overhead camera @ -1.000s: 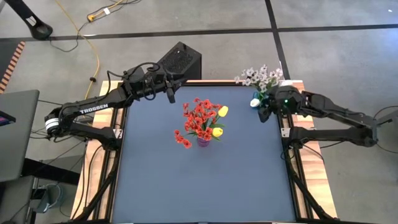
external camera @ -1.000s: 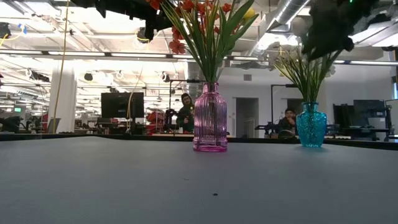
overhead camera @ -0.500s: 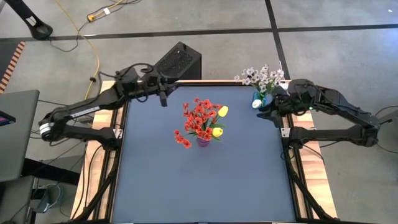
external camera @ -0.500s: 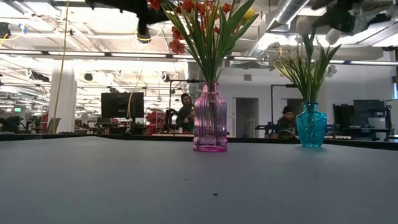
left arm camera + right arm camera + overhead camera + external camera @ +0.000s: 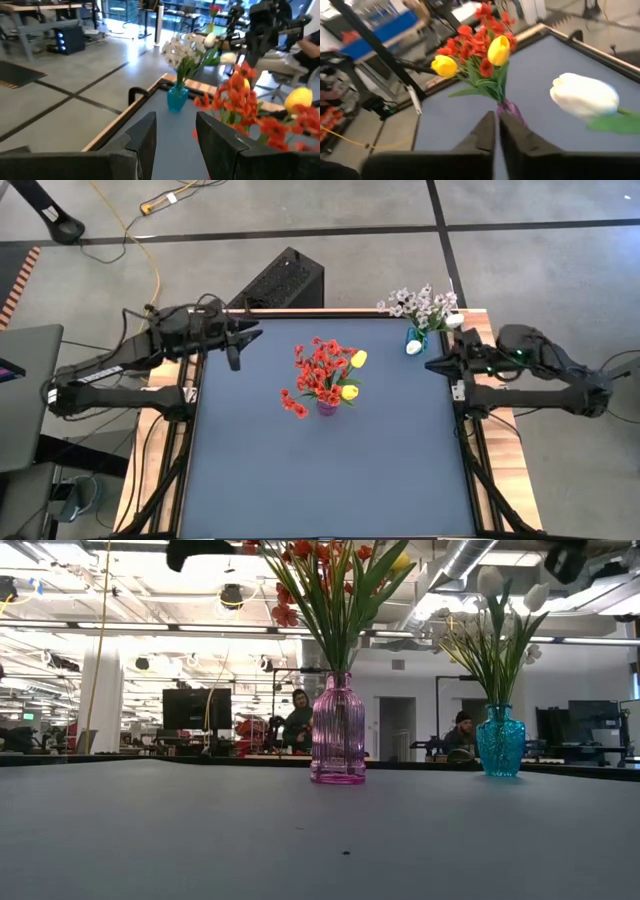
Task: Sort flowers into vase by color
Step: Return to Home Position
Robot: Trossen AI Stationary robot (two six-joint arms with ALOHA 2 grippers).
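A pink vase (image 5: pixel 338 730) stands on its base mid-table and holds red blossom bunches (image 5: pixel 320 370) and two yellow tulips (image 5: pixel 358 359). At the far right corner a blue vase (image 5: pixel 500 740) stands on its base. It holds white tulips (image 5: pixel 584 96) and white-lilac sprays (image 5: pixel 420 304). My left gripper (image 5: pixel 175 120) hovers open above the table's far left corner, pointing toward the flowers. My right gripper (image 5: pixel 497 117) hovers shut at the table's right edge, just nearer than the blue vase, and holds nothing.
A black box (image 5: pixel 288 278) sits on the floor behind the table's far edge. A grey laptop (image 5: pixel 25 395) lies left of the table. The dark table top (image 5: pixel 330 480) is bare in its near half. Seated people show in the room beyond.
My left gripper has drawn back from near the red flowers toward the table's left edge. My right arm has pulled back toward the right edge, away from the blue vase, and its gripper has tipped up from pointing down to nearly level. The flowers and vases stayed put.
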